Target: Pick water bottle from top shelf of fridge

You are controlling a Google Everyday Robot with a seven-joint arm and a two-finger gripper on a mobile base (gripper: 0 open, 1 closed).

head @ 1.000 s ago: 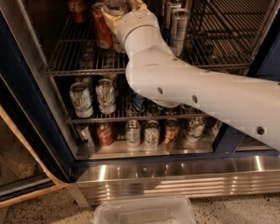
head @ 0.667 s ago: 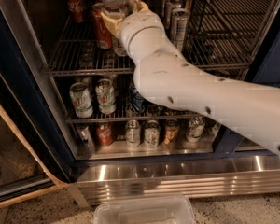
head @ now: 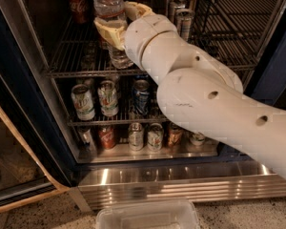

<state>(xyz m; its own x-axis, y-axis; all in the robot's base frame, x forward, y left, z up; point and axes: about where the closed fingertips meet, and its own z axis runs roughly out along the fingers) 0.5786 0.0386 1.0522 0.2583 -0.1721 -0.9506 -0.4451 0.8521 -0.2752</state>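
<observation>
The water bottle [head: 108, 6], clear ribbed plastic with a reddish-and-white label, stands at the front left of the top shelf [head: 71, 61] of the fridge [head: 157, 185]. My gripper [head: 116, 26] is at the bottle's middle, its cream fingers [head: 107, 32] closed around it. The bottle leans slightly, and its base sits just above or on the wire bars; I cannot tell which. Its cap is cut off by the top edge of the view. My white arm covers much of the shelf's middle.
A red cola can [head: 77, 3] stands left of the bottle and slim silver cans [head: 183, 20] stand to its right. Lower racks hold several cans [head: 107, 97]. The open fridge door [head: 14, 171] is at the left. A clear plastic bin [head: 148, 216] lies on the floor in front.
The arm has drawn back toward the camera. The bottle, in the gripper, now shows lower and more fully in the view.
</observation>
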